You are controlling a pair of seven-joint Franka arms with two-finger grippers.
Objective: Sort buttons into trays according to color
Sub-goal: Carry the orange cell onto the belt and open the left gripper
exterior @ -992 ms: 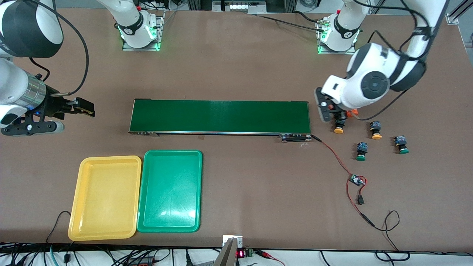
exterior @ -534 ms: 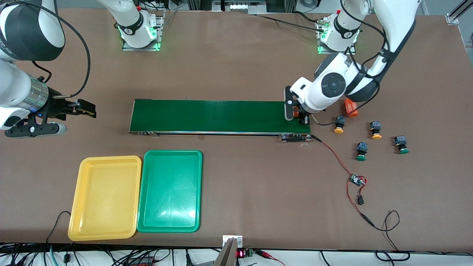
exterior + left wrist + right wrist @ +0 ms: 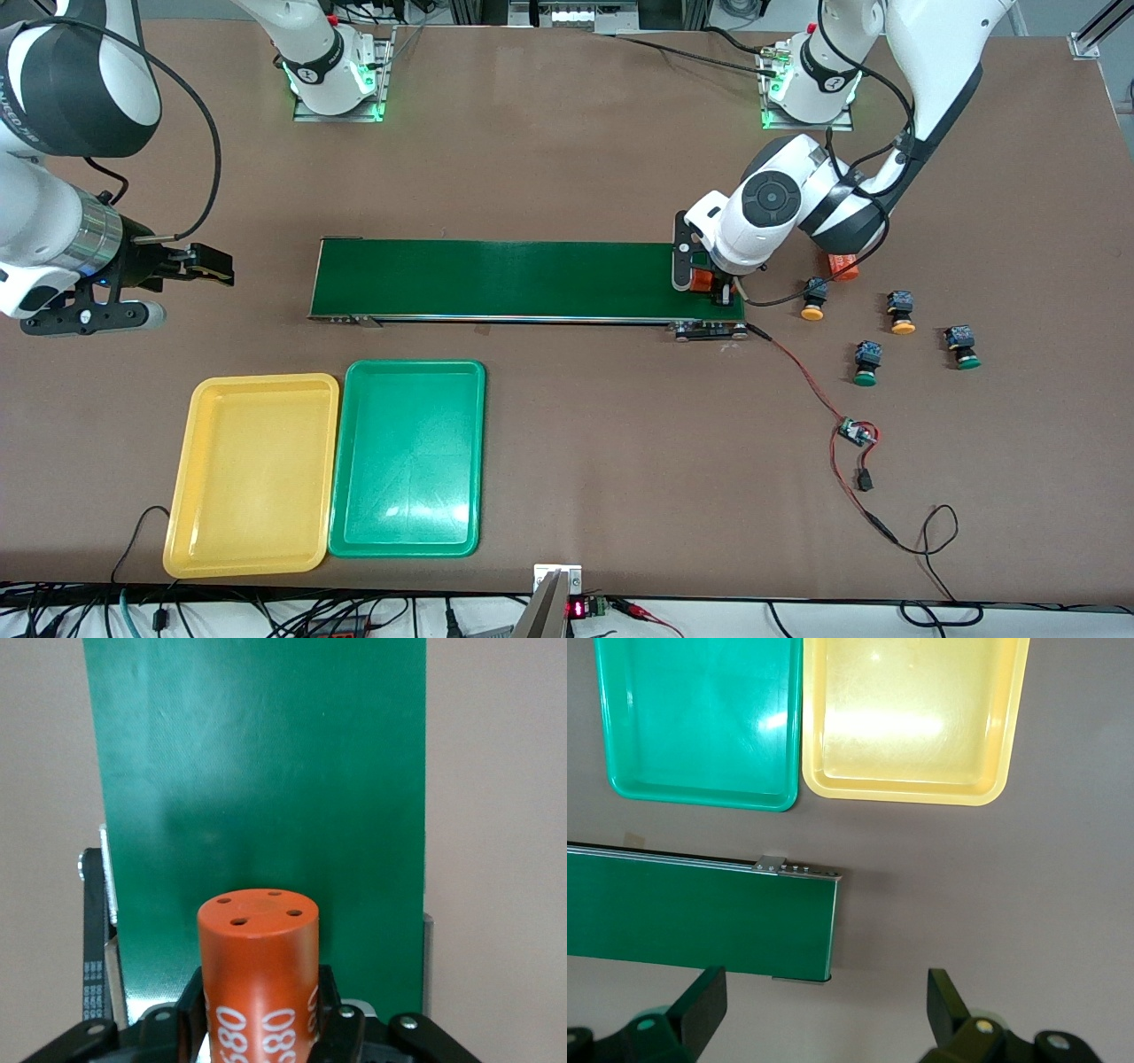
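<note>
Two buttons with yellow-orange caps (image 3: 811, 301) (image 3: 902, 315) and two with green caps (image 3: 866, 363) (image 3: 964, 347) lie on the table off the left arm's end of the conveyor. The yellow tray (image 3: 252, 474) and the green tray (image 3: 409, 458) lie side by side nearer the front camera; both also show empty in the right wrist view, yellow (image 3: 912, 718) and green (image 3: 700, 718). My left gripper (image 3: 704, 282) (image 3: 259, 1014) is shut on an orange cylinder with white print (image 3: 259, 966), over the belt's end. My right gripper (image 3: 208, 263) (image 3: 824, 1010) is open and empty, waiting off the belt's other end.
The long dark-green conveyor belt (image 3: 532, 279) (image 3: 257, 771) (image 3: 691, 912) lies across the middle. A second orange cylinder (image 3: 842, 264) lies beside the left arm. A red and black cable with a small board (image 3: 855, 432) runs from the belt toward the front edge.
My left gripper has moved from beside the buttons to over the belt's end, carrying the orange cylinder. The right arm has shifted only slightly.
</note>
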